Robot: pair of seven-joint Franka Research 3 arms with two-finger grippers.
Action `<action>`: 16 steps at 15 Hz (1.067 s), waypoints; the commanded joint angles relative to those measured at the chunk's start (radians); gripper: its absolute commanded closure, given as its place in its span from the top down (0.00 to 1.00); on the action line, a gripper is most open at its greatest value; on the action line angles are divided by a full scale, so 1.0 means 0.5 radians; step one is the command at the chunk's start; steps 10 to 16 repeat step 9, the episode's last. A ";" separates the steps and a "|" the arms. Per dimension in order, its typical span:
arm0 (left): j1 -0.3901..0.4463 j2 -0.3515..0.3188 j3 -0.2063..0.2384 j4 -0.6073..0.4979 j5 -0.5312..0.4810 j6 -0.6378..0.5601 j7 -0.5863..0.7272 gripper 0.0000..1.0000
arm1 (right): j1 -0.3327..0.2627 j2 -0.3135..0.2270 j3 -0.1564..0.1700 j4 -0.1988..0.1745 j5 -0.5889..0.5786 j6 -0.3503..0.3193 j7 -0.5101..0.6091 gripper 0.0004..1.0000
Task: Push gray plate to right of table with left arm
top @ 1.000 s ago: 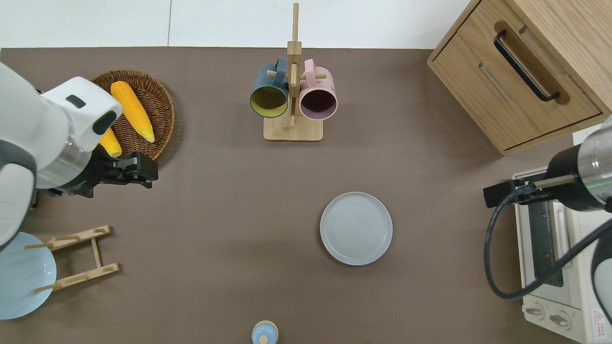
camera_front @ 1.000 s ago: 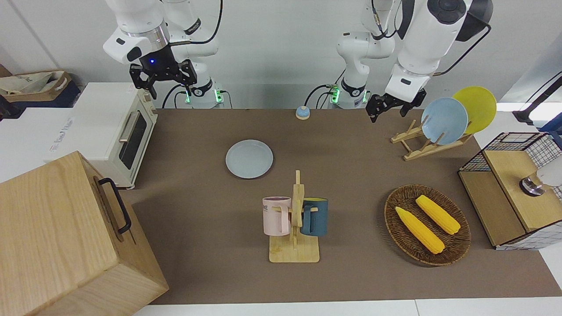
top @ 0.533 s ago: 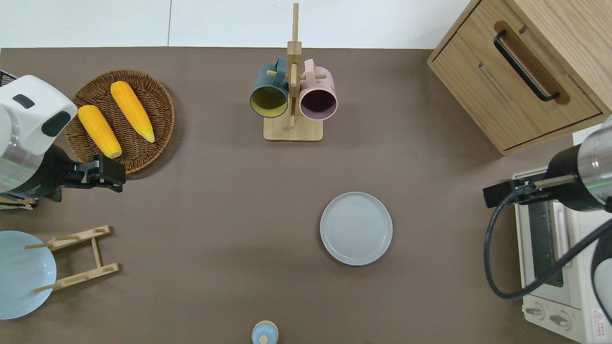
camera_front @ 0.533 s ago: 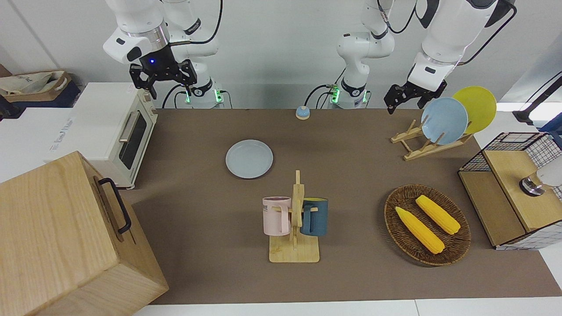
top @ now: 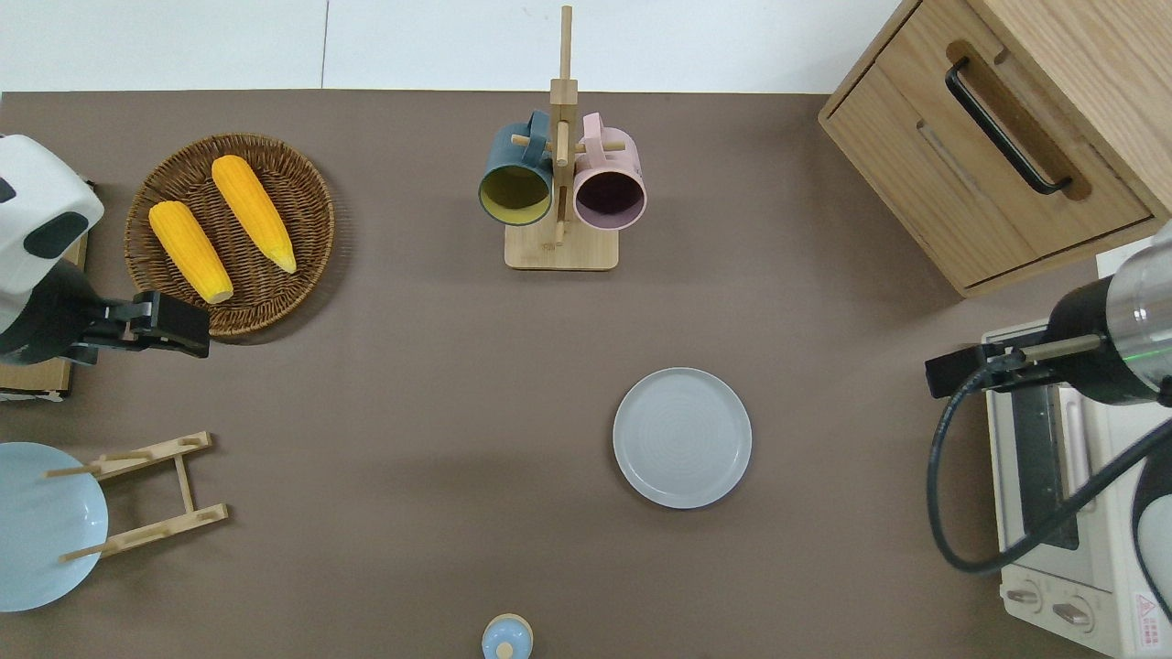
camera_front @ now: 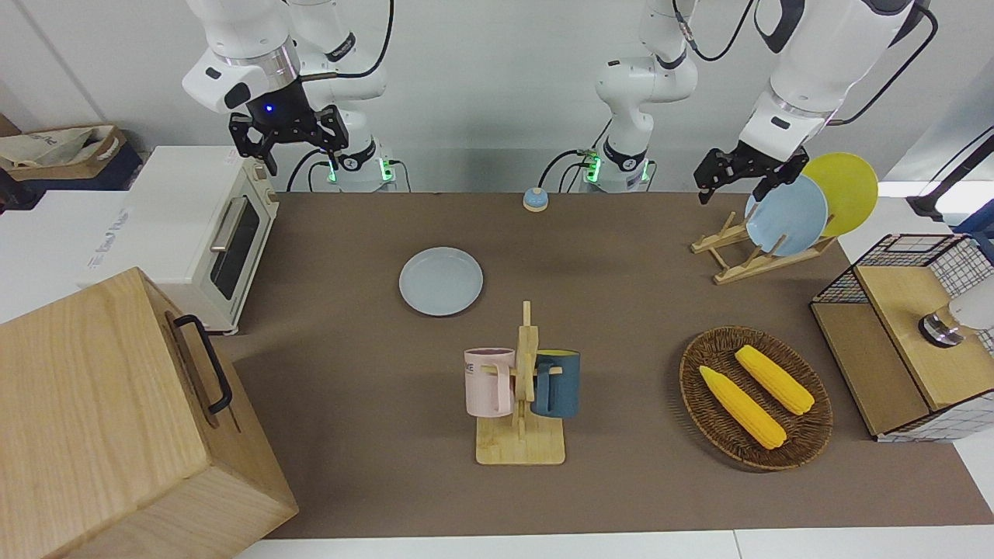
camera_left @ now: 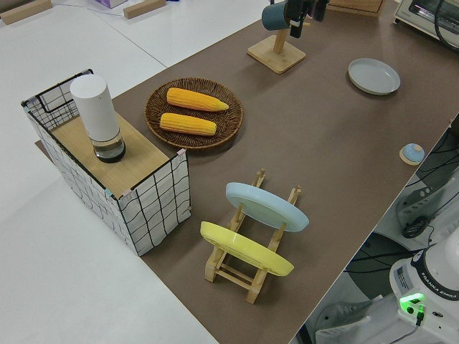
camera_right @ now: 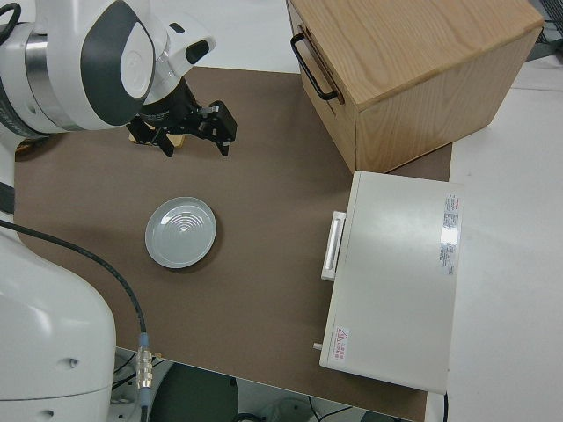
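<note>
The gray plate (camera_front: 440,280) lies flat on the brown table (camera_front: 621,303), nearer the right arm's end; it also shows in the overhead view (top: 682,437), left side view (camera_left: 374,75) and right side view (camera_right: 180,231). My left gripper (camera_front: 734,190) is open, empty and up in the air. The overhead view shows the left gripper (top: 188,325) over the table at the wicker basket's edge, far from the plate, and it appears in the left side view (camera_left: 303,18). My right gripper (camera_front: 299,155) is open and parked; it also shows in the right side view (camera_right: 195,145).
A mug rack (camera_front: 522,396) with a pink and a dark blue mug stands mid-table. A wicker basket (camera_front: 811,431) holds two corn cobs. A dish rack (camera_front: 730,260) holds a light blue and a yellow plate. A toaster oven (camera_front: 202,225), a wooden cabinet (camera_front: 116,419) and a bell (camera_front: 534,199) are also on the table.
My left gripper has moved toward the left arm's end of the table, away from the gray plate. The plate and the right arm have not moved.
</note>
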 commanded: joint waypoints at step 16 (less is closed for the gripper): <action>0.016 -0.024 -0.005 -0.151 -0.019 0.161 0.010 1.00 | -0.040 -0.006 0.030 0.016 0.020 -0.030 0.002 0.98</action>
